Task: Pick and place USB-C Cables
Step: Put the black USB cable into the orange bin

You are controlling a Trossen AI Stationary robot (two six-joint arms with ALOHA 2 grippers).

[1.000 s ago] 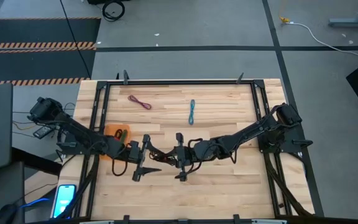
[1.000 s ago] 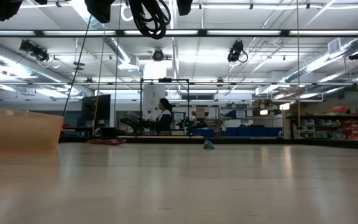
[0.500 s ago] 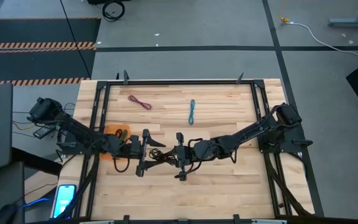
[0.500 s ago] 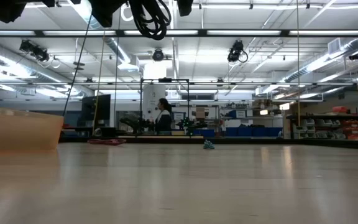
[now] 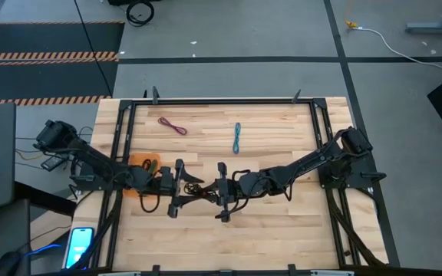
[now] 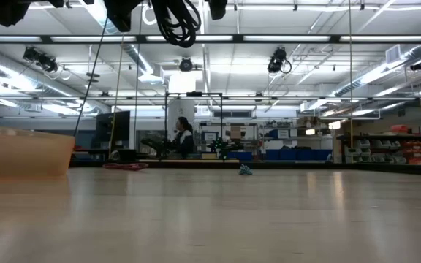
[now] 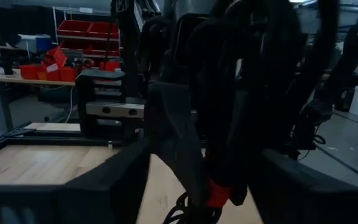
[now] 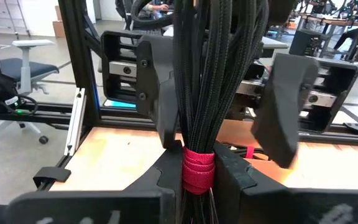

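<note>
High view: both tools meet at the bench's (image 5: 282,230) centre. The right tool (image 5: 219,193) holds a black cable bundle (image 5: 198,192) out toward nine o'clock, where the left tool (image 5: 176,188) waits; the orange tray (image 5: 134,161) lies further toward nine o'clock, and the maroon cable (image 5: 173,126) and teal cable (image 5: 237,137) toward twelve.

Low view: the bundle (image 6: 174,20) hangs high above the bench.

Left wrist view: its tool stands spread around the bundle's red tie (image 7: 216,191).

Right wrist view: its tool pinches the tie (image 8: 197,172).

I'd close the left tool firmly before the right releases. No readable writing.
</note>
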